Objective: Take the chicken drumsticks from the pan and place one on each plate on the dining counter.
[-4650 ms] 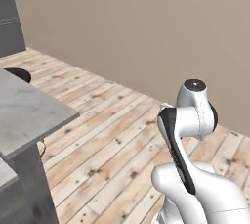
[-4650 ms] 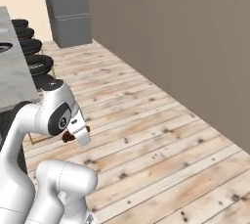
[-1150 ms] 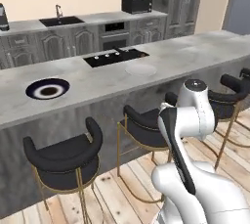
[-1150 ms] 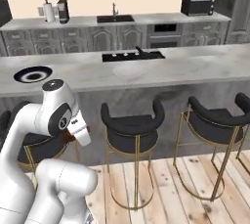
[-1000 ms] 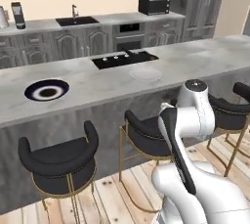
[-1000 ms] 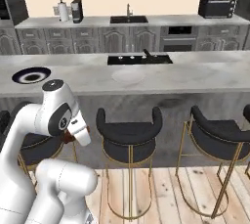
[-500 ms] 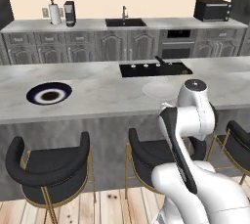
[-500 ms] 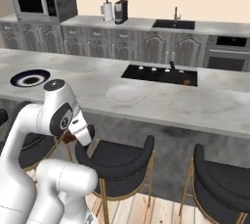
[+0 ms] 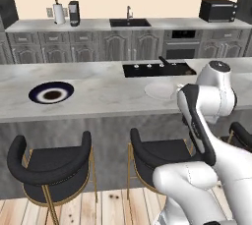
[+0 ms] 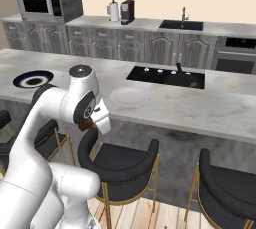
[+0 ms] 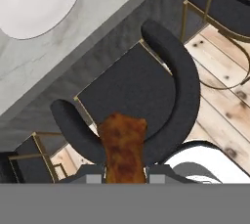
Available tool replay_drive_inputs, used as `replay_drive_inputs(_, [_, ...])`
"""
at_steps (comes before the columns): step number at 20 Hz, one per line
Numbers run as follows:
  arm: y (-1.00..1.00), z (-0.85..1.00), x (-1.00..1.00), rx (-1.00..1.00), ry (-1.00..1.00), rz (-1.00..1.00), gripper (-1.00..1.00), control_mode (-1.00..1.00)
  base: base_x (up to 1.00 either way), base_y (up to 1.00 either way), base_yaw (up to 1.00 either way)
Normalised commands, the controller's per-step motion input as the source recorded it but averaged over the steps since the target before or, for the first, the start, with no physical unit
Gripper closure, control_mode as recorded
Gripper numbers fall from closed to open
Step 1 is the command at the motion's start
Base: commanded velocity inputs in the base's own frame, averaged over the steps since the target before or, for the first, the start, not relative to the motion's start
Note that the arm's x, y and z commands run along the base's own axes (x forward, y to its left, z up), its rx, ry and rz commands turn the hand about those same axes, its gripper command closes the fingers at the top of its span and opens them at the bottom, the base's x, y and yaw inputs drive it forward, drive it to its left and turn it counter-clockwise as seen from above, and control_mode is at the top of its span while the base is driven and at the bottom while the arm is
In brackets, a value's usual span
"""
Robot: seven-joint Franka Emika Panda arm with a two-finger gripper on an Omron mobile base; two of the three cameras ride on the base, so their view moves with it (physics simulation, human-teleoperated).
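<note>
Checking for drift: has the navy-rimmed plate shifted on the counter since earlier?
No. The navy-rimmed plate sits as before, left of the hob; the camera moved.

I see even, bright, rendered light with no glare; shadows sit soft under the dining counter (image 9: 98,96); edges look slightly pixelated.

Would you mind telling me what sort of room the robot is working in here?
A home kitchen, rendered: a sink and microwave along the back wall, a marble counter with a black hob, and bar stools beneath.
</note>
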Motion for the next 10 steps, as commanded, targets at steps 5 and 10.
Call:
replay_drive_inputs(5, [-0.59, 0.78, 0.44, 0.05, 0.05, -0.01, 1.0, -1.0, 0.0, 0.0, 0.0])
replay_drive_inputs(10, [-0.19, -0.13, 1.0, 0.0, 0.03, 0.0, 1.0, -1.0, 0.0, 0.0, 0.0])
